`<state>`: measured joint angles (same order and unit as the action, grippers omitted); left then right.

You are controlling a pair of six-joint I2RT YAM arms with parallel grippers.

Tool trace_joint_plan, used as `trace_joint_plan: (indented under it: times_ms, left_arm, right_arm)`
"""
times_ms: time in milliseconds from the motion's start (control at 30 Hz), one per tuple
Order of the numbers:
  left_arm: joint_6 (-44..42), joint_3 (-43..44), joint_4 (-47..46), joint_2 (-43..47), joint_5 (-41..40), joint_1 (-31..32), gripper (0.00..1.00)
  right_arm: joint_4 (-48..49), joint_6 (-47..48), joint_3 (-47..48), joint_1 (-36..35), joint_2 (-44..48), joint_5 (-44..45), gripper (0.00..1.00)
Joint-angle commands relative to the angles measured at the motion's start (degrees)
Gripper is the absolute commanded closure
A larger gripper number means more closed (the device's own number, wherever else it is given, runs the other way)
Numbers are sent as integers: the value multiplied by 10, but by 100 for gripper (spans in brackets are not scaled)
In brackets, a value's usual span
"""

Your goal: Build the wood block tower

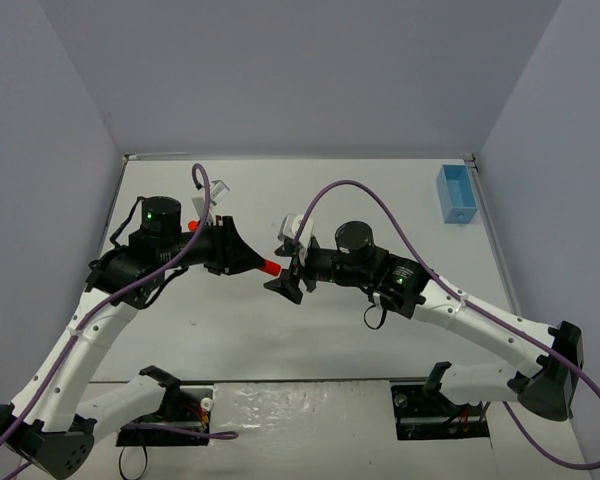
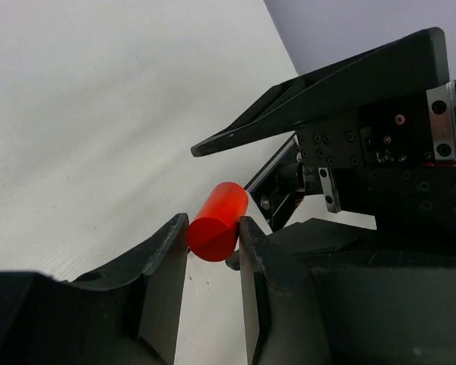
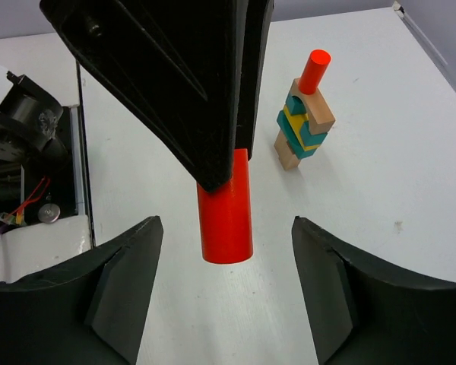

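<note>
My left gripper (image 1: 263, 265) (image 2: 213, 225) is shut on one end of a red cylinder (image 1: 270, 267) (image 2: 216, 222) (image 3: 225, 209), held above the table's middle. Facing it, my right gripper (image 1: 285, 279) (image 3: 226, 228) stands open, one finger on each side of the cylinder's free end, touching neither side. The wood block tower (image 3: 304, 125) stands upright behind, with tan, teal and yellow blocks and another red cylinder (image 3: 315, 70) standing on top. In the top view only its red tip (image 1: 193, 227) shows behind the left arm.
A light-blue bin (image 1: 456, 194) sits at the far right of the white table (image 1: 380, 200). Purple cables loop over both arms. The left arm's base electronics (image 3: 23, 144) lie at the near edge.
</note>
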<state>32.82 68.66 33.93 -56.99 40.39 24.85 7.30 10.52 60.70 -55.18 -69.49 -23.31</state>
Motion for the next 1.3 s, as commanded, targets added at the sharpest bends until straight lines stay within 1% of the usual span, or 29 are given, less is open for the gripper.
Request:
trace_joint_plan:
  times_ms: [0, 167, 200, 300, 333, 467, 533, 600, 700, 867, 1000, 1133, 1267]
  left_arm:
    - [-8, 13, -20, 10, -29, 2, 100]
    - [-42, 47, 33, 0, -104, 1, 100]
    - [-51, 59, 57, -8, -121, 1, 100]
    - [-86, 101, 114, -33, -179, 1, 100]
    - [-94, 116, 130, -42, -207, 1, 100]
    - [-127, 181, 194, -92, -280, 1, 100]
    - [-142, 215, 225, -125, -321, 1, 100]
    - [-150, 242, 250, -156, -357, 1, 100]
    - [-158, 274, 270, -194, -384, 1, 100]
    - [-179, 325, 300, -256, -400, -6, 100]
    - [-198, 347, 300, -298, -395, -25, 100]
    - [-211, 373, 310, -334, -389, -63, 100]
    - [-217, 384, 309, -358, -392, -72, 100]
  right_arm:
    - [56, -1, -7, 2, 19, 15, 15]
    - [54, -2, -26, 12, 21, 38, 2]
    - [51, -4, -32, 17, 22, 45, 1]
    - [47, -14, -58, 42, 26, 65, 0]
    - [45, -19, -64, 60, 27, 72, 0]
    - [26, -54, -82, 117, 24, 92, 0]
    - [9, -67, -86, 142, 20, 126, 0]
    - [-8, -75, -87, 151, 15, 169, 0]
    - [-21, -83, -92, 161, 1, 210, 0]
    - [-23, -97, -108, 181, -19, 229, 0]
    - [-21, -103, -114, 195, -26, 231, 0]
    - [-20, -103, -117, 202, -27, 231, 0]
    - [-19, -103, -118, 208, -33, 231, 0]
